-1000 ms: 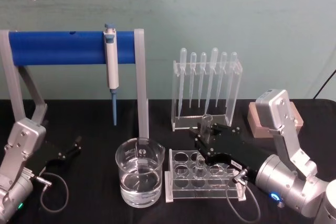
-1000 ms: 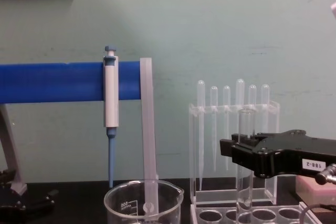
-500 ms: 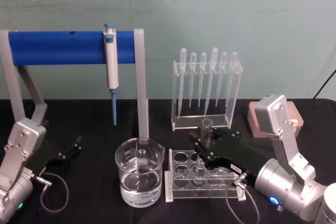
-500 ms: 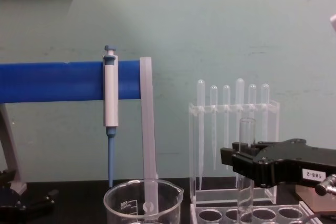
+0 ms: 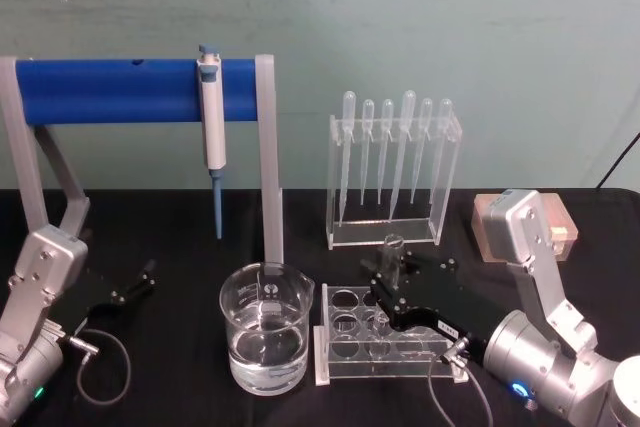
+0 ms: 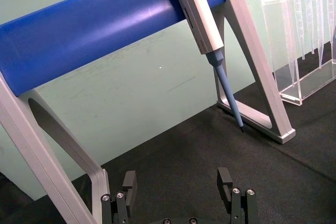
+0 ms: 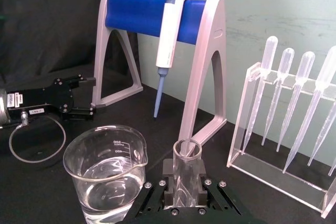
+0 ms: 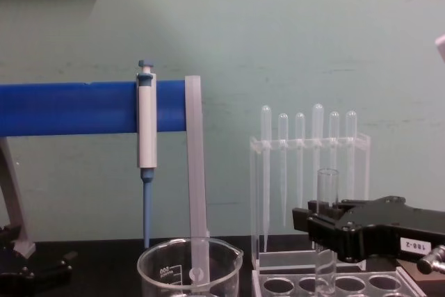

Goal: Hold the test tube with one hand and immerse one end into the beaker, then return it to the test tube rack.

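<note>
At the far left of the table, the left gripper (image 5: 135, 282) is parked with its fingers spread apart. Right of it, the beaker (image 5: 266, 339) is placed beside a clear rack (image 5: 385, 347). Over this rack, the test tube (image 5: 392, 259) is held upright, pinched by the right gripper (image 5: 390, 292).

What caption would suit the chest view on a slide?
Right gripper holds the test tube upright over the clear rack, beside the beaker.

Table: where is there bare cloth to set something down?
Bare black cloth lies between the blue stand's upright, the beaker and the left gripper. It's crowded around the tube rack, where the right gripper holds the test tube.
</note>
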